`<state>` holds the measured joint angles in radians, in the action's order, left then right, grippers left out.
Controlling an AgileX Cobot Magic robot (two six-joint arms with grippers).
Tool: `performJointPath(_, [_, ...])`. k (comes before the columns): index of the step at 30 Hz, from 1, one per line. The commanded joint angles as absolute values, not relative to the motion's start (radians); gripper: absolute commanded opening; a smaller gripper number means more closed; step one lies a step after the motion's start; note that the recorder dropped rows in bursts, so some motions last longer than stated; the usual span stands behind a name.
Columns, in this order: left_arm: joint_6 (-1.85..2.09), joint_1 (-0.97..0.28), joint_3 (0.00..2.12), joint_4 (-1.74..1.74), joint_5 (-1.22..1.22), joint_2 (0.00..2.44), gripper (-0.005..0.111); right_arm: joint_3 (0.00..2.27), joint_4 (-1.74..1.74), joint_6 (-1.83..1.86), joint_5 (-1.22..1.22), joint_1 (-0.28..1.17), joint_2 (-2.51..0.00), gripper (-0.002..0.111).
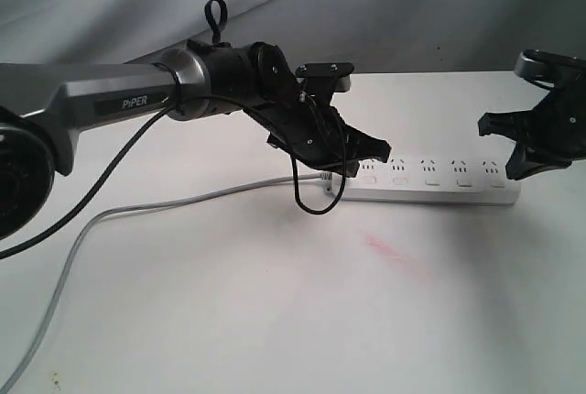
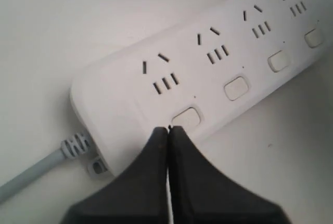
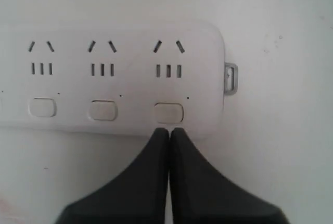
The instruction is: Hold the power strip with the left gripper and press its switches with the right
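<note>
- The thick grey arm lettered "PIPER" reaches in level from the side and angles down. Its black two-finger left gripper (image 2: 168,132) is clenched, the fingers pressed together with nothing between them.
- Under the left gripper's tips lies the cord end of the long flat white plastic power strip (image 1: 430,192). Whether the tips press on it cannot be told.
- The black arm without lettering hangs over the strip's other end. Its black right gripper (image 3: 169,131) is also clenched and empty, with its tips just beside the end button.
- Counted: one strip flat on the white counter (image 1: 275,311), five sockets and five small white rectangular switches (image 1: 432,181) in a row.
- One light-grey cord (image 1: 183,202) trails away from the left gripper across the counter.
- One faint pink smear (image 1: 385,247) marks the counter between the two grippers, in front of the strip.
</note>
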<state>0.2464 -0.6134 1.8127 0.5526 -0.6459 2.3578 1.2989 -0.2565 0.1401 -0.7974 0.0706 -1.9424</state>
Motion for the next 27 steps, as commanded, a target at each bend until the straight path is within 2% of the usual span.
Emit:
performJointPath(1, [0.249,-0.619,1.819,0.548,-0.601,2.366,0.0,1.305,-0.267,0.179,-0.736,0.068,-1.951,0.0])
performJointPath(27, [0.245,-0.619,1.819,0.548,-0.576,2.399,0.0,1.305,-0.281,0.192,-0.68,0.068,-2.047,0.0])
